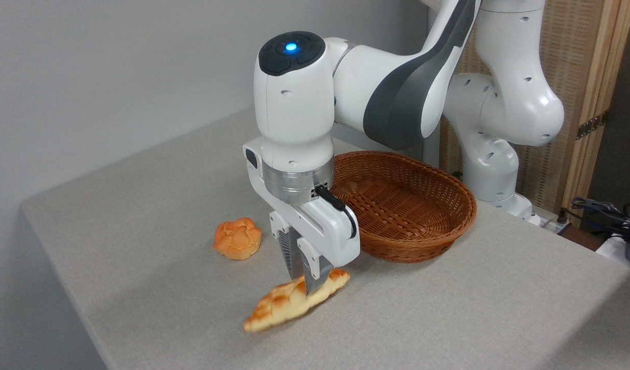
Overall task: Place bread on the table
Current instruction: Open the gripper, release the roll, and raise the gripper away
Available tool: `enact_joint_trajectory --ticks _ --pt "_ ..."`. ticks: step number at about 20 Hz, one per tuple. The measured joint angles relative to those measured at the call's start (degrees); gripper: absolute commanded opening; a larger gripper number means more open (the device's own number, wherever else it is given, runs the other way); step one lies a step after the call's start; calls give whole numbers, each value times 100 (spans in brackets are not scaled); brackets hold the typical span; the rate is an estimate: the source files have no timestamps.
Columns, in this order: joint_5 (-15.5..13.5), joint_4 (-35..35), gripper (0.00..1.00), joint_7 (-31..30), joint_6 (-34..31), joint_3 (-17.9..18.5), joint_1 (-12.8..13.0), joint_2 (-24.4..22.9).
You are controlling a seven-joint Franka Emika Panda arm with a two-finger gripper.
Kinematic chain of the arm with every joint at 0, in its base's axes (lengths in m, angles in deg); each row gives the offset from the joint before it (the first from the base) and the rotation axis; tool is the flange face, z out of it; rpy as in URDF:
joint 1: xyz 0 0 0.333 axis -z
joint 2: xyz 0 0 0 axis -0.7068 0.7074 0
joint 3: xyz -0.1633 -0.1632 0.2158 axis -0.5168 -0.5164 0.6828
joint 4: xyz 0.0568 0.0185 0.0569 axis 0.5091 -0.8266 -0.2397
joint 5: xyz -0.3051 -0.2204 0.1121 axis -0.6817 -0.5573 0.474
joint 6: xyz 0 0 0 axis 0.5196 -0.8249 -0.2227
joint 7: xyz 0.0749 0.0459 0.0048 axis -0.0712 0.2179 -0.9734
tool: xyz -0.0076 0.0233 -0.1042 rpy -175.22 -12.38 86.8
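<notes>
**Inspector:** Nearest the camera was the front of the desk (448,318), grey cloth over a rounded edge. Going down in size: the white arm (397,92), reaching in from the right rear; the brown wicker basket (412,205), with nothing visible inside it; the bread (284,306), a braided loaf; and a small orange bun (237,238), left of the loaf and apart from it.

**Assessor:** Where was the bread exactly?

**Inspector:** Out of the basket, in front of it and to its left. It lay at a slant, its left tip on the cloth. Whether the right end rested fully on the desk, I could not tell.

**Assessor:** And the hand?

**Inspector:** The hand (304,280) pointed straight down, wrist vertical, with the lit blue cap on top. Its fingers (311,275) were shut, against the loaf close to its right end, not the middle.

**Assessor:** Your judgement of the step?

**Inspector:** Opening the fingers, in my view. Done well, the loaf should be settled flat before the fingers part, since an off-centre nudge may make the far end tip. The fingers should open wide enough to clear the crust, then the hand should lift straight up, so nothing drags the loaf toward the bun or the basket.
</notes>
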Motion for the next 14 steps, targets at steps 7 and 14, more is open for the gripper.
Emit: enact_joint_trajectory --ticks 7,14 --pt "-11 641 100 -59 -328 -11 9 -103" --pt "222 2485 100 -1240 -2160 -911 -273 -237"
